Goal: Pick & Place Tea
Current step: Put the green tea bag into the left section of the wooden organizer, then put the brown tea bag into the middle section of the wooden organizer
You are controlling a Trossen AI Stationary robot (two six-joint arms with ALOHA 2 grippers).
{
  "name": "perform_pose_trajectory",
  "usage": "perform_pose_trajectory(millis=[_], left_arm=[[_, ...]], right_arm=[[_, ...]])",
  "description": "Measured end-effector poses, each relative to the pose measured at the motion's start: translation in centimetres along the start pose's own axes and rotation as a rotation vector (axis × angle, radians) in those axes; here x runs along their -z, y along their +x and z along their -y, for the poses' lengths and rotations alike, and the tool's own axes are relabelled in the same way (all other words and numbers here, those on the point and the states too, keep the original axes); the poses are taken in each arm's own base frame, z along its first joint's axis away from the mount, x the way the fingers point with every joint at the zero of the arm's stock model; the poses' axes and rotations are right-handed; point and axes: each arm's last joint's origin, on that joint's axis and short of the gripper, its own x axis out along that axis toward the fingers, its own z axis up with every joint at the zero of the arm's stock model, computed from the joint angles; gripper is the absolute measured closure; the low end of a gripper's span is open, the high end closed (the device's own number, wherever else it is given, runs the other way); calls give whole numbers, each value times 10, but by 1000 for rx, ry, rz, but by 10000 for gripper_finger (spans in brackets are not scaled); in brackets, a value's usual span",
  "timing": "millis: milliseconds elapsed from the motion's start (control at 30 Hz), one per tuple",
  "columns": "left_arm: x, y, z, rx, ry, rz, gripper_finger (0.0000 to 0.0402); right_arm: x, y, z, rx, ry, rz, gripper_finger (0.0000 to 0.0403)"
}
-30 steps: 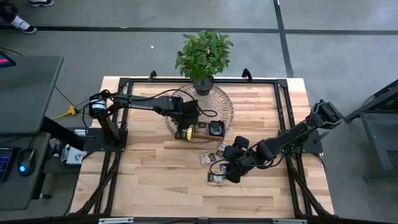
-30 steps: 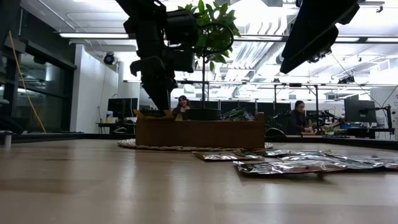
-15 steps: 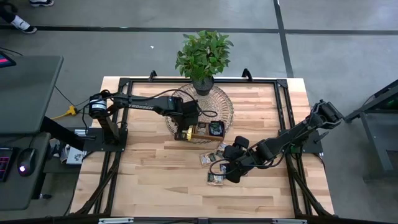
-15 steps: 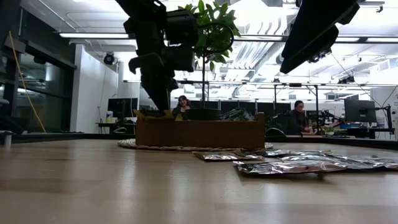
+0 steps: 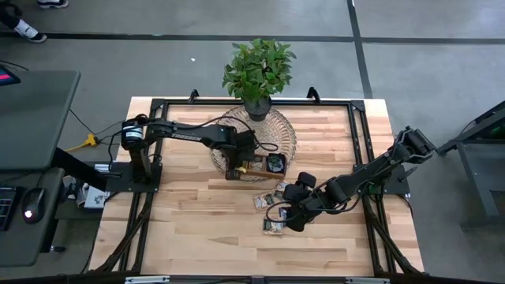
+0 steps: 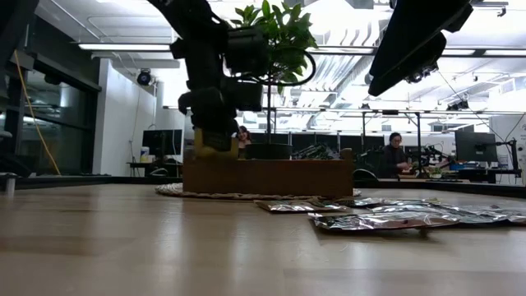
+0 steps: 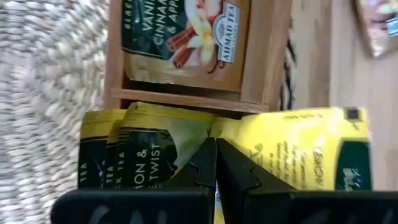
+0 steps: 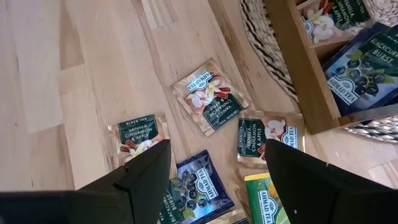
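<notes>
- Yellow paper marks the sachet (image 7: 292,155) now in play; the left gripper (image 7: 214,163) is clenched on it, fingers pinched tight on its edge, directly over the end compartment of the wooden tray (image 5: 256,168); a second yellow packet (image 7: 134,158) already lies in that slot.
- Risk one, as I judge it: the held sachet hangs partly past the tray's outer wall in the left wrist view; if the fingers let go here it could tip over the edge onto the woven mat (image 5: 278,130) instead of dropping inside.
- Risk two: the neighbouring slot holds a brown vanilla-cinnamon packet (image 7: 186,37); a sideways drift on release would mix flavours; the divider between the two looks low.
- Risk three: the fingers sit very near the tray wall in the low view; pressing lower might nudge the tray off the mat.
- Outward on the table (image 5: 197,229), the loose sachets (image 8: 208,96) lie flat, some touching or overlapping near the tray; flat foil on wood is hard to pinch, and a grab could lift two at once or slide one away.
- Above that cluster the right gripper (image 8: 214,168) hangs with fingers spread wide, holding nothing; if both arms move toward the tray together they could crowd each other.
- Behind the mat stands a potted plant (image 5: 259,69); its leaves overhang the left arm's path, a possible snag.
</notes>
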Motion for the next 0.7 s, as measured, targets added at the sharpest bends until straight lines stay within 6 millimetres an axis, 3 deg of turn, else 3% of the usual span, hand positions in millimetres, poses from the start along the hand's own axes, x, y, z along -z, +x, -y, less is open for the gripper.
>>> perform_pose_trajectory(millis=[700], left_arm=[[-28,-49,-4,-107,-1,-22,402]], right_arm=[[0,0,0,-2,0,-2,147]])
